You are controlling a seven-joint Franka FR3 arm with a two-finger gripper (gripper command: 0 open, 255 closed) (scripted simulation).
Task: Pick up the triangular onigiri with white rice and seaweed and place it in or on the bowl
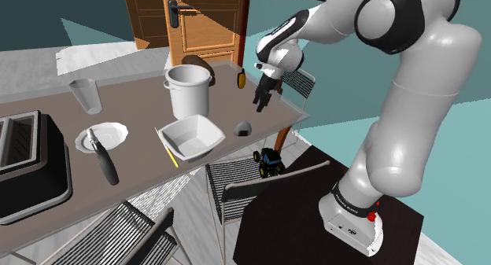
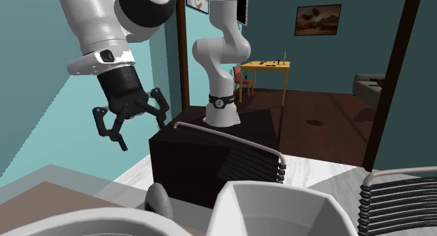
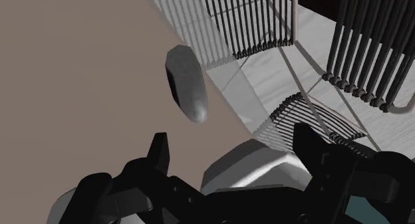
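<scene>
1. The claw [image 3: 231, 133] is spread: its two black fingers stand well apart and nothing sits between them. It hangs in the air over the end of the tabletop [image 1: 142, 106], pointing downward.
2. The onigiri [image 3: 187, 83], drawn as a small grey lump with a dark band, lies on the tabletop ahead of and below the claw. It is close to the tabletop's edge, and the fingers do not touch it.
3. The bowl [image 1: 189, 134], white and square-sided, stands on the tabletop at the shoulder view's left of the onigiri, near it but apart. Nothing lies in it.
4. My reading is that the task is in its opening stretch: the claw is lined up roughly toward the onigiri, but no grasp has been made and nothing has been delivered.
5. Left to do, as I judge it: lower onto the onigiri, pinch it, lift it, carry it the short way to the bowl and let go.
6. Farther out, a white pot [image 1: 189, 94] stands behind the bowl, and slatted chairs [image 1: 236, 181] sit below the tabletop's edge.
</scene>
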